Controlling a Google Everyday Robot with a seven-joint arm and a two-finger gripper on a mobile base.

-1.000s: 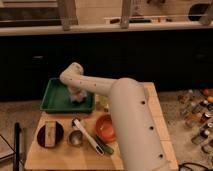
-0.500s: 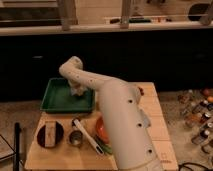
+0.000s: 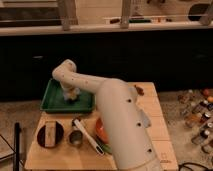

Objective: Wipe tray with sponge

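Camera view looks down on a wooden table (image 3: 150, 112) in front of a dark counter. The robot's thick white arm (image 3: 120, 120) rises from the lower right, crosses the table and bends down at its far-left end. The tray (image 3: 50, 102), green and shallow with a raised rim, lies at the table's back-left corner. The gripper (image 3: 70, 92) is down inside the tray, toward its right half, hidden mostly under the wrist. The sponge cannot be made out on the tray floor. Whether the gripper is closed on it or merely resting against it cannot be told from this angle.

In front of the tray, near the table's front-left edge, a dark round bowl (image 3: 50, 135) holds a tan block. Just to its right stands a small metal cup (image 3: 76, 137). Beside that lies a long white utensil (image 3: 86, 134), slanting toward the orange bowl (image 3: 101, 131), which the arm partly covers. Several bottles (image 3: 200, 107) stand on the floor to the right of the table.
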